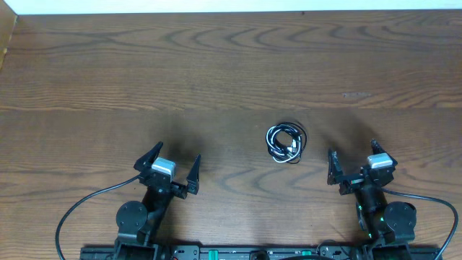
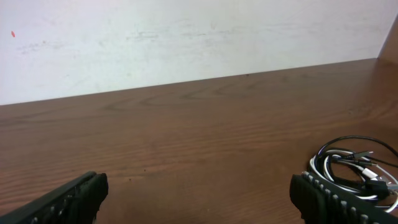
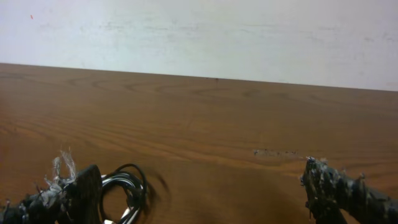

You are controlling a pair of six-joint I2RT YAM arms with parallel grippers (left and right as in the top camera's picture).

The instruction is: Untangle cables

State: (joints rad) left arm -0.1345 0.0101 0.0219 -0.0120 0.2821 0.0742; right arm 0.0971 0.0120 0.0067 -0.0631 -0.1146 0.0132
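**A:** Where do the cables (image 1: 286, 143) lie?

**B:** They lie in one small coiled bundle on the wooden table (image 1: 216, 72). From overhead the bundle is at about four o'clock from the table's middle. It sits between the two arms, nearer the right one. The black cord (image 3: 135, 185) and the white cord (image 2: 318, 165) loop through each other. The plug ends are too small to sort out.

**A:** And the left gripper (image 1: 179, 152)?

**B:** Its jaws are spread wide with nothing between them. The bundle is at three o'clock from it and well apart. In the left wrist view the two dark fingers (image 2: 68, 199) sit at the bottom corners. The coil shows at four o'clock, just past the right-hand finger. I cannot tell from that view whether the finger touches it, but from overhead there is bare wood between them.

**A:** The right gripper (image 1: 352, 150)?

**B:** It is also wide open and grips nothing. From overhead the bundle is at nine o'clock from it, near but not touching. In its wrist view the coil shows at seven o'clock, beside the left-hand finger (image 3: 68, 196), which has pale frayed shreds on it. Part of the coil is hidden behind that finger.

**A:** Anything else?

**B:** A plain pale wall (image 2: 186, 37) stands at twelve o'clock, along the table's far edge.
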